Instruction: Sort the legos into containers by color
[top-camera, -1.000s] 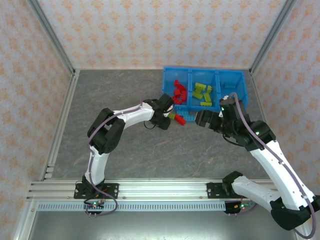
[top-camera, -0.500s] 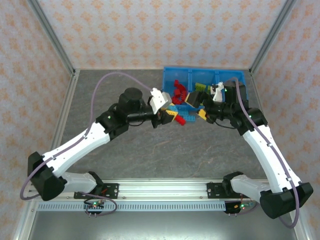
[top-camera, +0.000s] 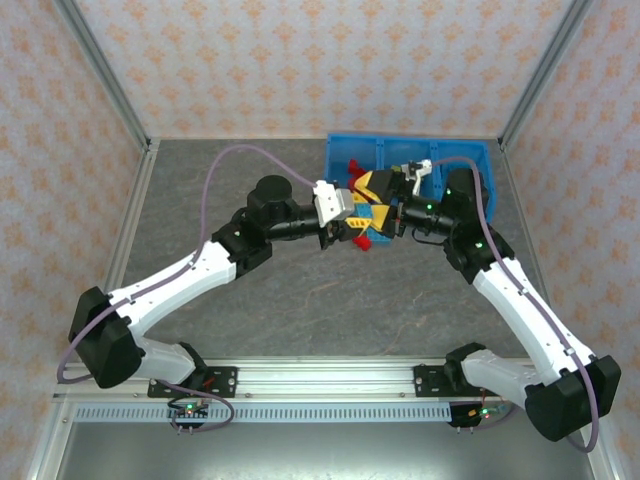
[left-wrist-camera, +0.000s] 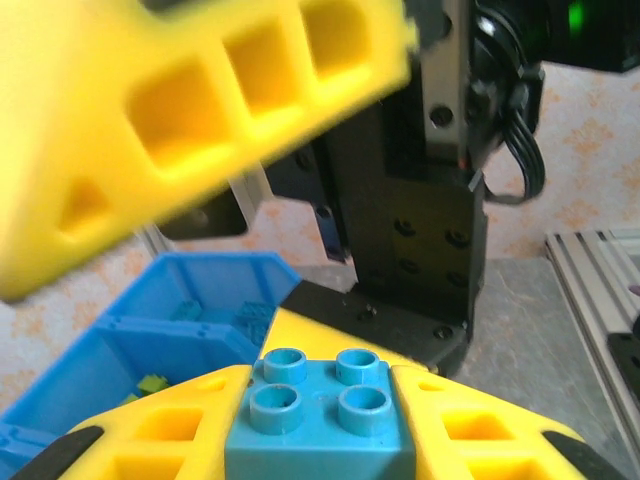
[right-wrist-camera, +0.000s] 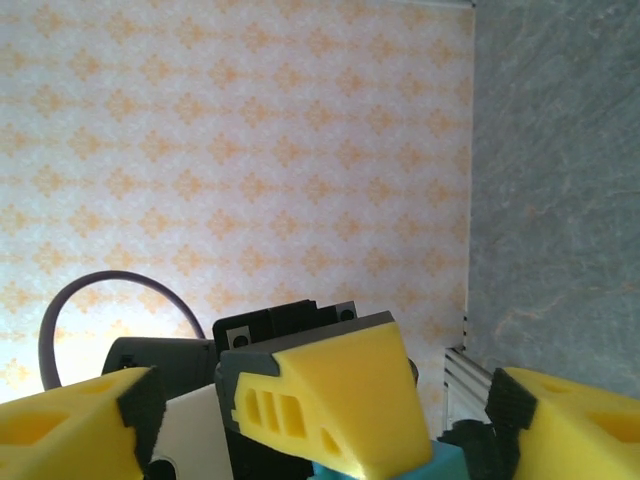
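My left gripper is shut on a light blue brick, studs up between its yellow fingers. It hovers just in front of the bright blue bin. My right gripper faces it nose to nose and stands open. Its wide-spread fingers straddle the left gripper's tip, and the blue brick shows low between them. Red bricks lie in the bin's left compartment. A yellow-green brick and blue bricks show inside the bin.
A red brick lies on the grey table just in front of the bin. Patterned walls enclose the table on three sides. An aluminium rail carries the arm bases at the near edge.
Both arms have swung round and their grippers have come together in front of the bin. The right gripper has moved left up to the left gripper's tip, which has risen a lot.
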